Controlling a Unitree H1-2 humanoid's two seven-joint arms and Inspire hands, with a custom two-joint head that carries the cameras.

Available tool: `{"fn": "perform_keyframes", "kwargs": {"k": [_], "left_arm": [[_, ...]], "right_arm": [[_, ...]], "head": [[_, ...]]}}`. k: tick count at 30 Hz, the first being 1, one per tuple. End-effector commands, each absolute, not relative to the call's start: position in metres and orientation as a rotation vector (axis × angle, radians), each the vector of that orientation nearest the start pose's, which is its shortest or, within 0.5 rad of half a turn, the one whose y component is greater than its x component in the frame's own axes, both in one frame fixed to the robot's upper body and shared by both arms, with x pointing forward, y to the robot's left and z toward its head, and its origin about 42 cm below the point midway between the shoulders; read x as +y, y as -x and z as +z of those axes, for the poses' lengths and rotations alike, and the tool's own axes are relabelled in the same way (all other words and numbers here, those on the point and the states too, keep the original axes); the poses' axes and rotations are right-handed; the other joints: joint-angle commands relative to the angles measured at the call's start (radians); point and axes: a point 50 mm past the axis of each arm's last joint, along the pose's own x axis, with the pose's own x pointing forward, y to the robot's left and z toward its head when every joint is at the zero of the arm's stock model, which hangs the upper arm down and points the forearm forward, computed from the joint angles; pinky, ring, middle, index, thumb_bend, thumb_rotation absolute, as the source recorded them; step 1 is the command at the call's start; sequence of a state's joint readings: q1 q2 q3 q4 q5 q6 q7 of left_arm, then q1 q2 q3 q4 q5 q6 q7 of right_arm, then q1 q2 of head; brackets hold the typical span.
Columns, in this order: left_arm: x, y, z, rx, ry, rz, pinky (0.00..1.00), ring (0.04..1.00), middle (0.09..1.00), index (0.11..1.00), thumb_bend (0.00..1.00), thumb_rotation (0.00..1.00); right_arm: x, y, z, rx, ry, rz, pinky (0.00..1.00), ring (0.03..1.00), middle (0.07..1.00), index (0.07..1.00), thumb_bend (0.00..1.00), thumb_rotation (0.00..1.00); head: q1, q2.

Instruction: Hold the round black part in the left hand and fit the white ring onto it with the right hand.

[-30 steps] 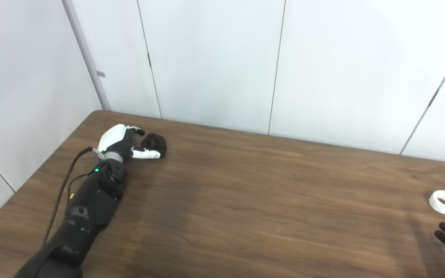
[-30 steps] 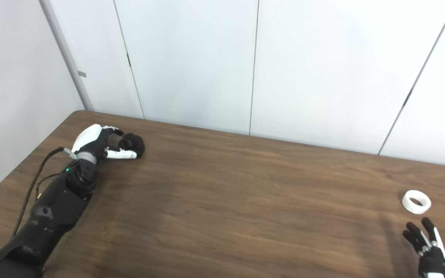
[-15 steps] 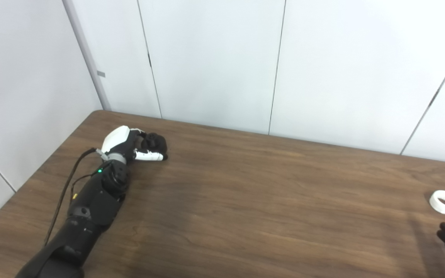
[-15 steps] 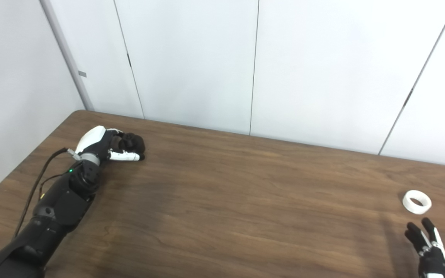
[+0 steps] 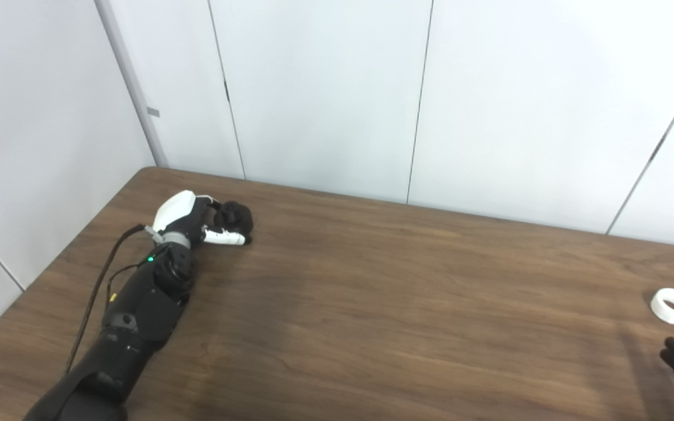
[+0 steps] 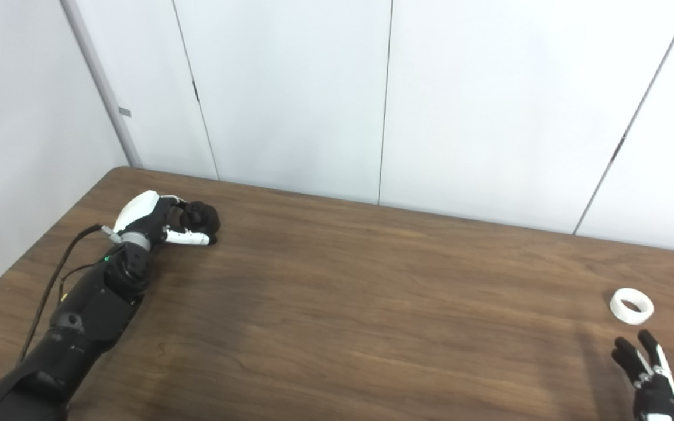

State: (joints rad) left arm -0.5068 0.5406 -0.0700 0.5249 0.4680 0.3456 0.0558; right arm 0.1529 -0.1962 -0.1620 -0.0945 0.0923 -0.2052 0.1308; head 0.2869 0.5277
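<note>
The round black part (image 5: 236,217) lies on the wooden table (image 5: 372,292) at the far left. My left hand (image 5: 193,219) is wrapped around it, dark fingers over its top and the white thumb (image 5: 224,237) along its near side. The white ring (image 5: 673,306) lies flat on the table at the far right. My right hand (image 6: 650,380) hovers just in front of the ring at the bottom right corner, fingers spread, holding nothing; it is partly cut off by the picture's edge.
White wall panels stand behind the table. The left arm (image 5: 132,316) with its black cable (image 5: 94,292) runs along the table's left side. The table's left corner (image 5: 144,171) is close to the left hand.
My left hand barely moved, its fingers already around the black part. My right hand stayed almost still near the bottom edge.
</note>
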Motion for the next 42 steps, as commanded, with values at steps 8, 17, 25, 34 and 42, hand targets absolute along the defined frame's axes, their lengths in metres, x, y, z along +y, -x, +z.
{"fn": "perform_keyframes", "kwargs": {"k": [8,17,25,34,42], "left_arm": [[0.420,-0.444,0.205,0.123,-0.959,0.396,1.00,0.901,0.762,0.485,0.52,0.04],[0.418,-0.442,0.205,0.090,-0.987,0.396,1.00,0.896,0.764,0.484,0.52,0.04],[0.414,-0.436,0.210,0.058,-0.997,0.385,1.00,0.895,0.765,0.484,0.52,0.04],[0.380,-0.411,0.231,-0.013,-1.068,0.307,1.00,0.886,0.755,0.484,0.52,0.04],[0.321,-0.373,0.256,-0.064,-1.139,0.160,1.00,0.897,0.749,0.483,0.52,0.04]], "right_arm": [[-0.305,-0.204,0.077,-0.032,0.091,-0.059,1.00,0.923,0.919,0.974,0.57,1.00],[-0.305,-0.205,0.077,-0.032,0.098,-0.056,1.00,0.919,0.920,0.975,0.58,1.00],[-0.304,-0.206,0.076,-0.038,0.108,-0.057,1.00,0.910,0.912,0.972,0.58,1.00],[-0.298,-0.206,0.075,-0.042,0.114,-0.061,1.00,0.882,0.899,0.955,0.62,1.00],[-0.292,-0.206,0.074,-0.052,0.115,-0.060,1.00,0.878,0.890,0.940,0.63,1.00]], "head": [[-0.001,0.003],[-0.003,0.005],[-0.028,0.013],[-0.073,0.026],[-0.108,0.037]]}}
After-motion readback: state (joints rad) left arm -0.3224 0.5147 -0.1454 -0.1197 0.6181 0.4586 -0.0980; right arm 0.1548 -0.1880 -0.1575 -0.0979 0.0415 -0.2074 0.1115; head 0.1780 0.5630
